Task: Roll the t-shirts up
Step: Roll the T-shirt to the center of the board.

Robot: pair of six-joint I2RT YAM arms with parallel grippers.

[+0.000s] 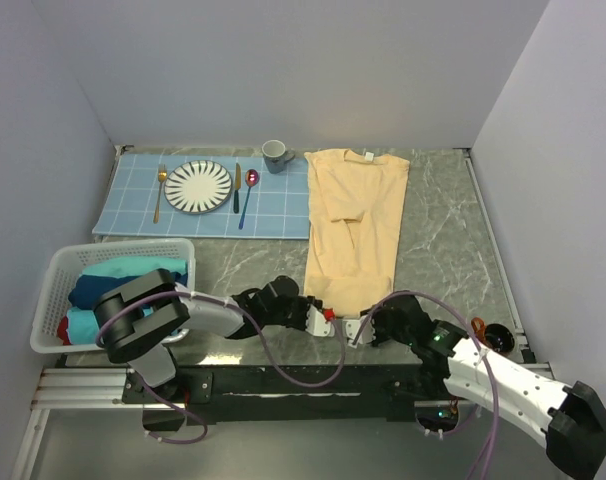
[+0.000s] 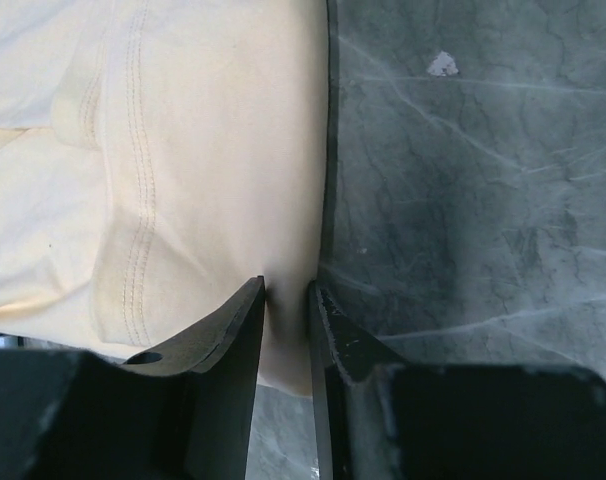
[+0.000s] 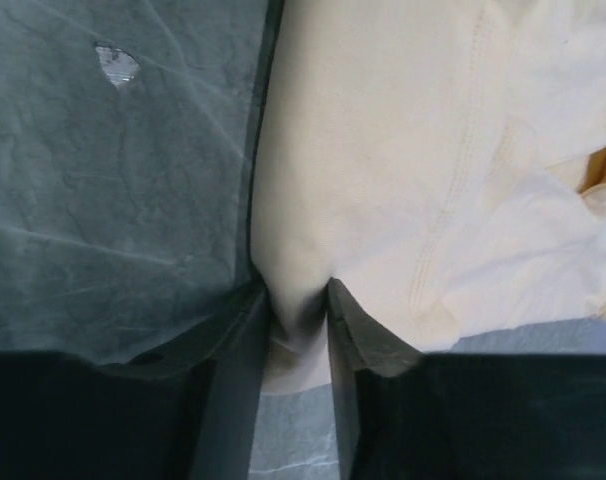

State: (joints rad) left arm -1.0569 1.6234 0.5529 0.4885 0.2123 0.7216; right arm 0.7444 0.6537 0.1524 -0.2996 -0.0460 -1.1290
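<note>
A pale yellow-cream t-shirt [image 1: 355, 215] lies folded into a long strip on the grey marble table, neck label at the far end and hem near me. My left gripper [image 1: 328, 320] is at the hem's near left corner. In the left wrist view its jaws [image 2: 286, 290] are closing on the cloth's edge [image 2: 183, 180]. My right gripper [image 1: 355, 328] is at the hem's near right part. In the right wrist view its jaws [image 3: 298, 290] are closing on a puckered fold of the shirt [image 3: 403, 150]. The two grippers sit close together.
A white basket [image 1: 53, 290] at the near left holds teal, dark blue and red cloth [image 1: 113, 285]. A blue checked placemat [image 1: 273, 215] at the far left carries a plate [image 1: 198, 186], a fork, a knife, a spoon and a grey mug [image 1: 276, 154]. Walls enclose the table.
</note>
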